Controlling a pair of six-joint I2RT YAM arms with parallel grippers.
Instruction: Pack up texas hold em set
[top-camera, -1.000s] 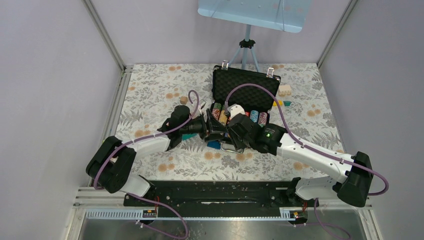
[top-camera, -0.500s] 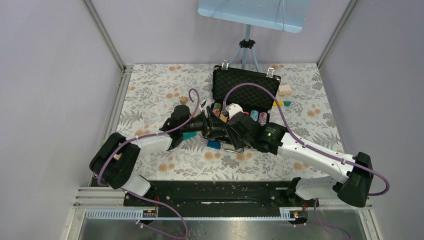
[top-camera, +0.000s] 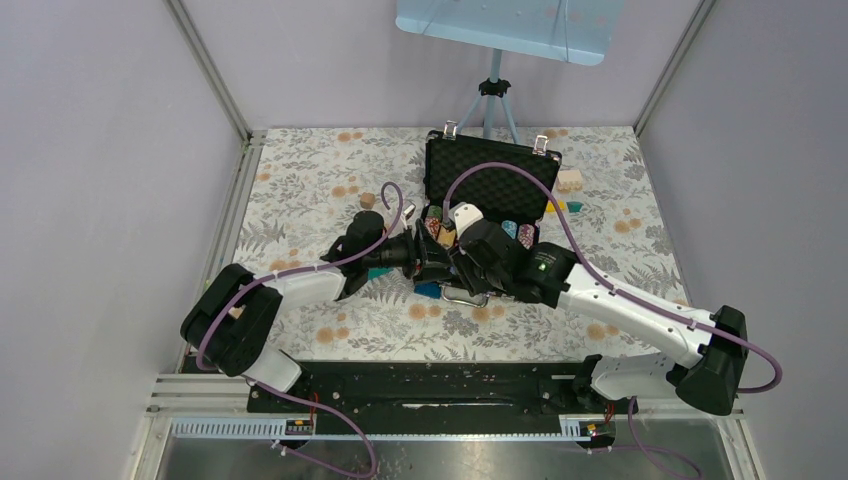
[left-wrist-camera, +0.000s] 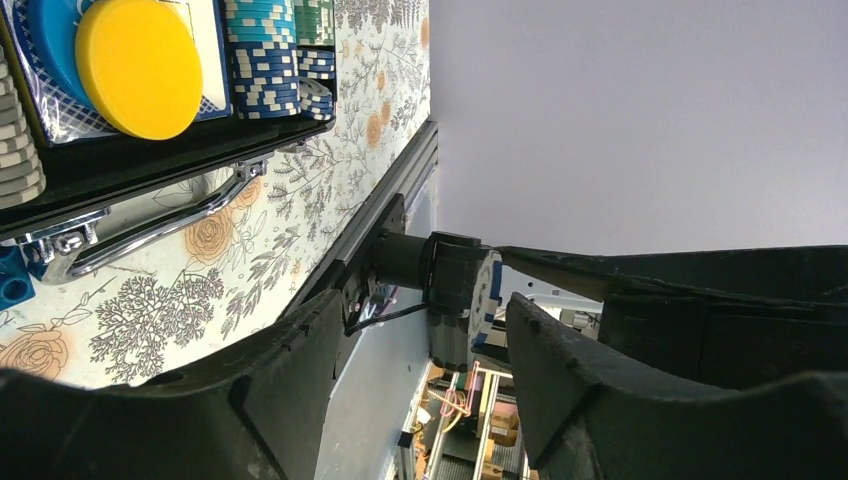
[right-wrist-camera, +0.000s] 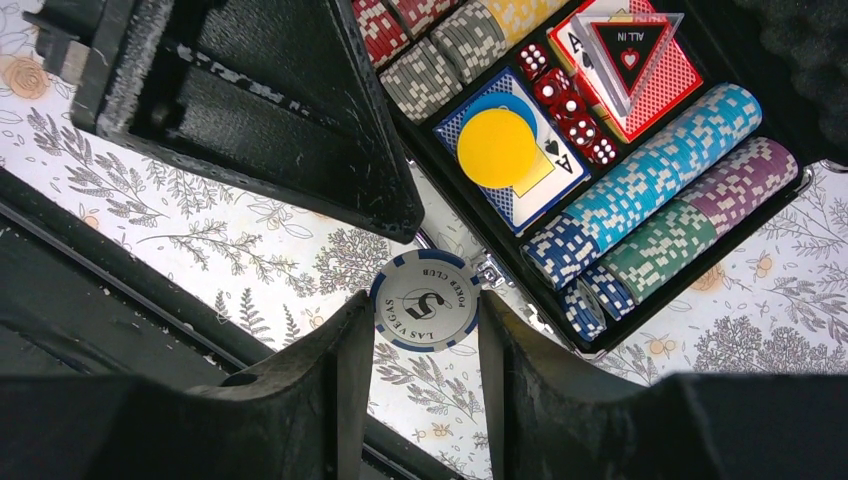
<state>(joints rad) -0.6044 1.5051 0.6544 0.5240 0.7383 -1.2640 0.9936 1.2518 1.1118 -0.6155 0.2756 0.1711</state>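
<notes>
Pinches a blue-and-white poker chip (right-wrist-camera: 425, 298) in the right tool (right-wrist-camera: 425, 310), with left tool (left-wrist-camera: 422, 305) agape; leaves black chip-filled briefcase (top-camera: 488, 170) unclosed, upper centre.

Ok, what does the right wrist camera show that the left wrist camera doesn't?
Only the right wrist view: the printed face of the poker chip, pinched in the right hand, plus the red dice and the red card deck. Only the left wrist view: the whole case handle, a blue brick, and that same chip edge-on inside the open left hand. Both: the yellow disc on the blue deck, and the blue-and-white chips.
</notes>
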